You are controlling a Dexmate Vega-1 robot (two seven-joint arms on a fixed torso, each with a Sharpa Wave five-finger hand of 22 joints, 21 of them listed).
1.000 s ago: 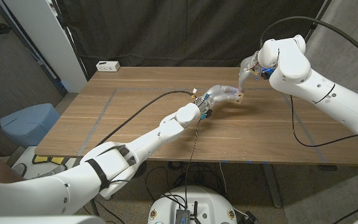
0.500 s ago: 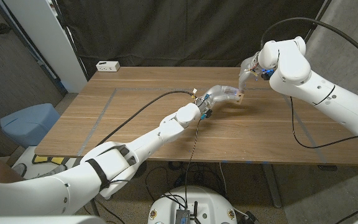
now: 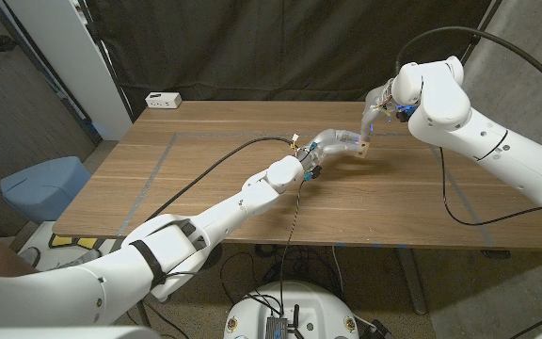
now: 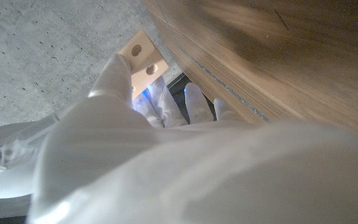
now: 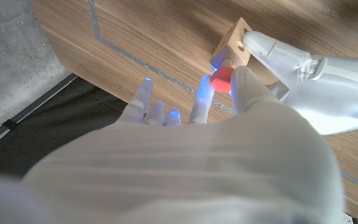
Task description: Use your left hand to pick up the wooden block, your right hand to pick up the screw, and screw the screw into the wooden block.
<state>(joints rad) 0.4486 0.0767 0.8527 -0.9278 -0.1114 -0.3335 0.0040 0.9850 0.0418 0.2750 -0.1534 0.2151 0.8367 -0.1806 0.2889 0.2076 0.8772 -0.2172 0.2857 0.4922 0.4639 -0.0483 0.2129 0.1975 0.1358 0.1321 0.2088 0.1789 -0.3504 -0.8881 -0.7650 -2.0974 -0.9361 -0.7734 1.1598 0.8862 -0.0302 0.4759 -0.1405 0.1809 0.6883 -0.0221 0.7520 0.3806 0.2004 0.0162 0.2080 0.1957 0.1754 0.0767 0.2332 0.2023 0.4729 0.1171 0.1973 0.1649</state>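
While the wooden block (image 3: 362, 145) is gripped upper centre by the left robot hand (image 3: 335, 141), the red-headed screw (image 5: 221, 78) is pinched against it by the right robot hand (image 3: 376, 110).

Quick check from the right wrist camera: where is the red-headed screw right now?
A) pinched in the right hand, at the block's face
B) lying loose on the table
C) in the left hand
A: in the right wrist view the right hand pinches the red-headed screw against the wooden block, which the left hand holds.
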